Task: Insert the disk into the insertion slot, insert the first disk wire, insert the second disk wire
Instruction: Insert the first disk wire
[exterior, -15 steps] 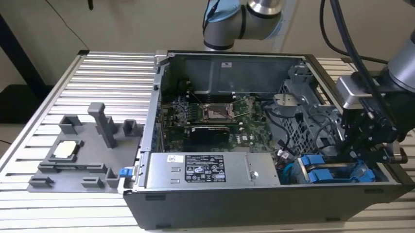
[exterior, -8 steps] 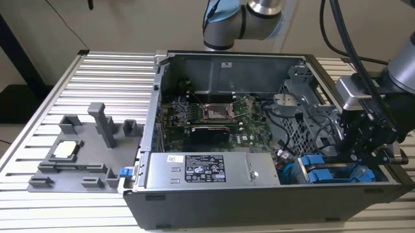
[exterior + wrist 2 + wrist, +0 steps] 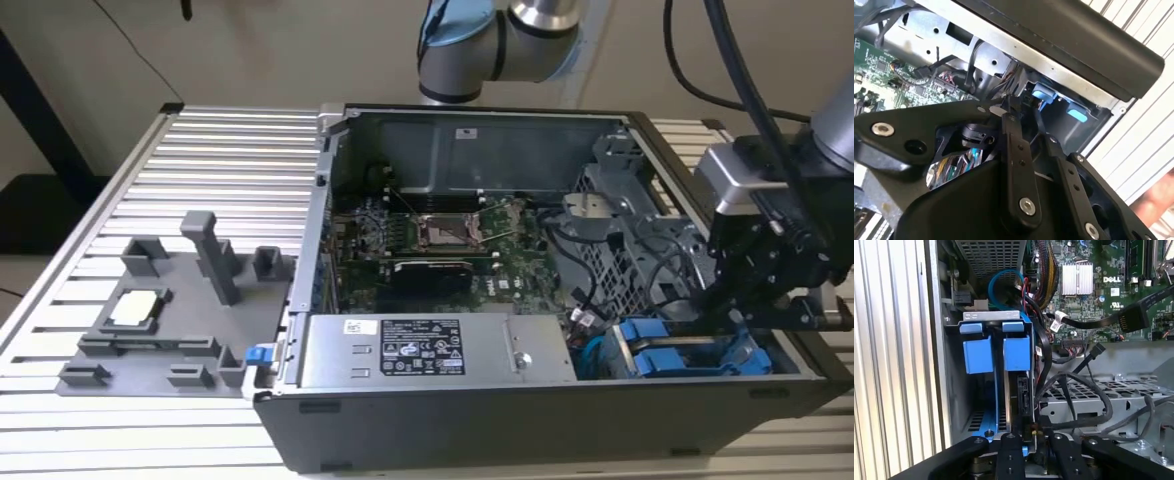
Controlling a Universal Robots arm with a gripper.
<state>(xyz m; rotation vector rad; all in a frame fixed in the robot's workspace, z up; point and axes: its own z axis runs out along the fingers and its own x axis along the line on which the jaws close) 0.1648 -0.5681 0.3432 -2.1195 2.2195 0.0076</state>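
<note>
Slatted aluminium bench (image 3: 214,150) carries the open sheet-steel case (image 3: 400,420) toward its edge at the exterior view's right. In a case corner by that edge, the blue-framed disk (image 3: 1016,355) sits in the insertion slot (image 3: 991,316). Gripper (image 3: 1031,440) jaws look closed on a small black plug (image 3: 1035,430); best kept square, pushed straight.

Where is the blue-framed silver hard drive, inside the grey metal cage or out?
Inside: the blue-framed hard drive stands within the grey cage.
</note>
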